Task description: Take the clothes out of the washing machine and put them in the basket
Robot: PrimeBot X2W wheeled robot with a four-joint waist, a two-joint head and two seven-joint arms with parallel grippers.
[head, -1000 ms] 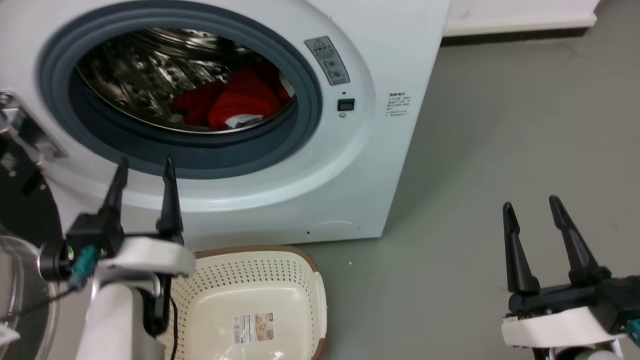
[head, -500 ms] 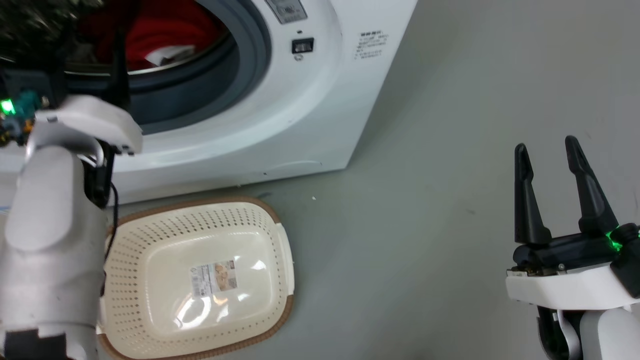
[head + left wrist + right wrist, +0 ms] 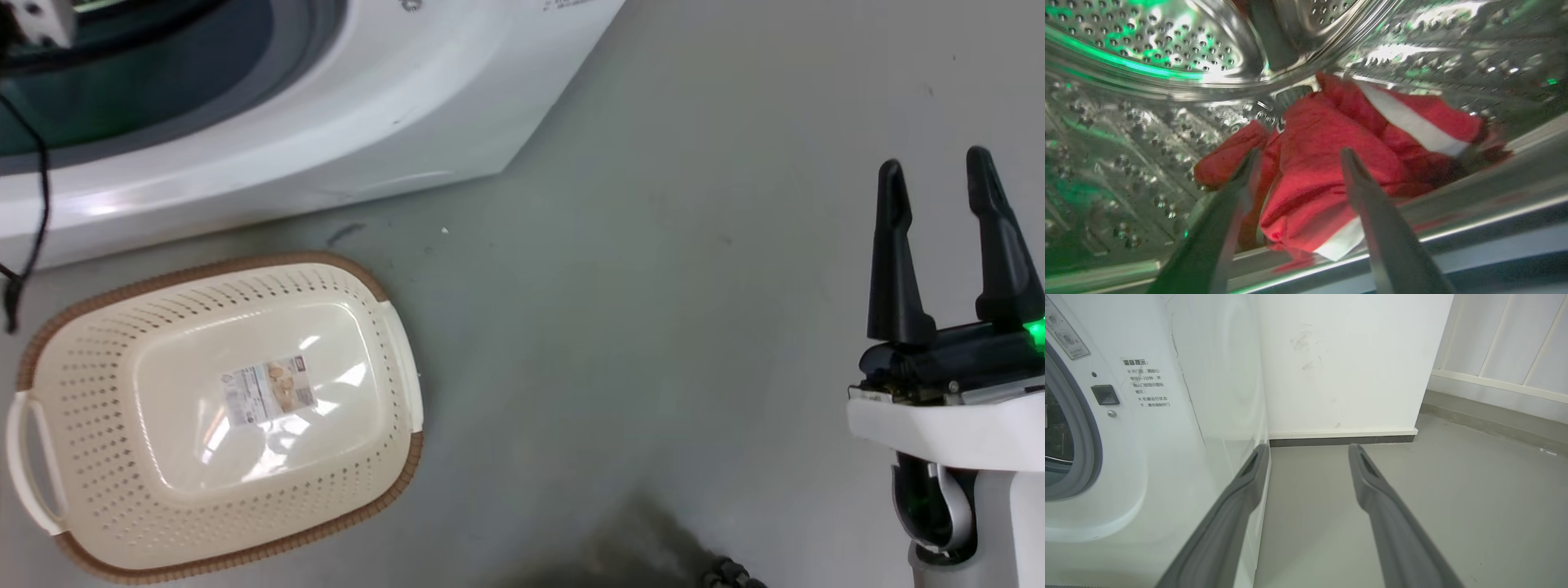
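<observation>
Red clothes [image 3: 1331, 163] with white trim lie bunched on the floor of the perforated steel drum [image 3: 1167, 49] of the washing machine [image 3: 392, 90]. My left gripper [image 3: 1298, 153] is open inside the drum mouth, its two fingers reaching toward the red heap, with nothing between them. The cream basket [image 3: 106, 392] with a brown rim stands on the floor before the machine, holding nothing but a sticker on its base. My right gripper [image 3: 935, 167] is open at the right over the bare floor, beside the machine's white side [image 3: 1167, 457].
The grey floor [image 3: 653, 327] stretches to the right of the basket. A white wall with a dark skirting [image 3: 1343, 440] stands behind the machine. A black cable [image 3: 37, 204] hangs at the left edge before the machine's front.
The head camera has tilted down, so the drum opening has slid to the top left corner of the picture. My left arm has gone down and forward out of the head view. The right gripper stays open.
</observation>
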